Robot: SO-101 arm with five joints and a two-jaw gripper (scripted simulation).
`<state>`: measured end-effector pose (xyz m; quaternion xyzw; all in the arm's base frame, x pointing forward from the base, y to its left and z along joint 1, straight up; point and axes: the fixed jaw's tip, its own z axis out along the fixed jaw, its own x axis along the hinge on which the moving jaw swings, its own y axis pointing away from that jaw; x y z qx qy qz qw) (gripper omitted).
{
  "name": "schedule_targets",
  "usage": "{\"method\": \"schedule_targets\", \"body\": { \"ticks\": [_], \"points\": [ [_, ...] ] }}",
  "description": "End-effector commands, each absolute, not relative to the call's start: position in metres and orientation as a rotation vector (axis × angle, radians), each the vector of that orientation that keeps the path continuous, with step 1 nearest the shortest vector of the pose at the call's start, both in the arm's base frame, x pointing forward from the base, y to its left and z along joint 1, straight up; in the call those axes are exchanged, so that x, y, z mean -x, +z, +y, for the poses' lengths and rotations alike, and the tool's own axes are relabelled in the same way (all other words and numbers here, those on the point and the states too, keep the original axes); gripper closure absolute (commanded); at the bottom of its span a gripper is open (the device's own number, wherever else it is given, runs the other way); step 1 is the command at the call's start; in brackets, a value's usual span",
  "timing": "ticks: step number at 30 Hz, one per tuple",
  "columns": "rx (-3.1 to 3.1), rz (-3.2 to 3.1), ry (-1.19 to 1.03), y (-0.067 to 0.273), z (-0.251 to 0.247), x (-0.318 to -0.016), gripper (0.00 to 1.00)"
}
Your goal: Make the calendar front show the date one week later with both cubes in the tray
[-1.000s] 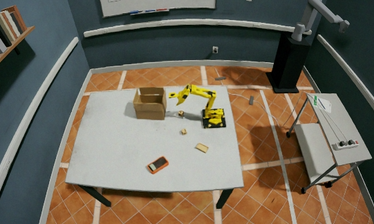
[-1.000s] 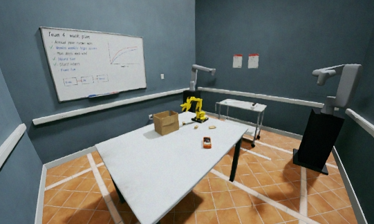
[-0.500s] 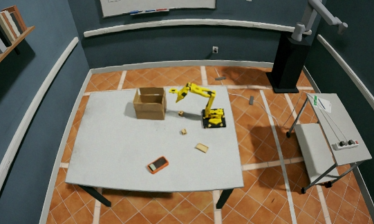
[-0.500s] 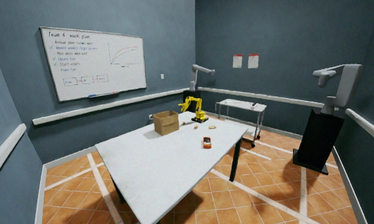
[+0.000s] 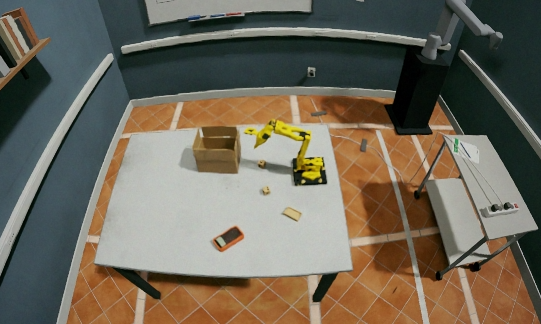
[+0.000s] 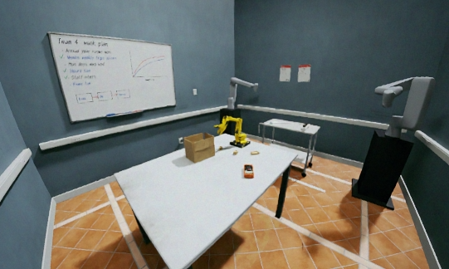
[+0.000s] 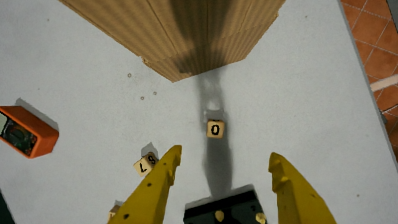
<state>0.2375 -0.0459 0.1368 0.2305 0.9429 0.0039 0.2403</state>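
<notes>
Cubes of pale wood sit outside the tray (image 5: 292, 214) (image 6: 255, 153): in the wrist view, one cube (image 5: 262, 163) (image 6: 221, 148) (image 7: 215, 129) shows 0 near centre, the other cube (image 5: 266, 190) (image 6: 235, 153) (image 7: 145, 164) lies lower left. The yellow end effector (image 5: 252, 139) (image 6: 218, 128) (image 7: 225, 152) hovers spread, pinching nothing. Likely choosing a grasp; next, it should align and descend. Corrugated, square-cornered cardboard (image 5: 218, 159) (image 6: 200, 149) (image 7: 200, 45) fills upper centre, above the matte tabletop (image 5: 182, 220) (image 6: 184, 199) (image 7: 300, 100).

Top and exterior views share the table; wrist looks down close.
</notes>
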Motion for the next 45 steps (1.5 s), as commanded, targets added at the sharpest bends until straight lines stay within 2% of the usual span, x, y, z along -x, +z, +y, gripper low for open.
{"method": "schedule_targets", "body": {
  "ticks": [1,9,11,21,45],
  "points": [
    [-0.663,2.596,0.011,0.131,-0.049,-0.24,0.65],
    [-0.714,2.797,0.007,0.086,-0.049,-0.238,0.65],
    [-0.714,2.797,0.007,0.086,-0.049,-0.238,0.65],
    [-0.772,3.022,0.001,0.038,-0.046,-0.225,0.65],
    [-0.803,3.036,0.0,0.032,-0.046,-0.227,0.65]
  ]
}}
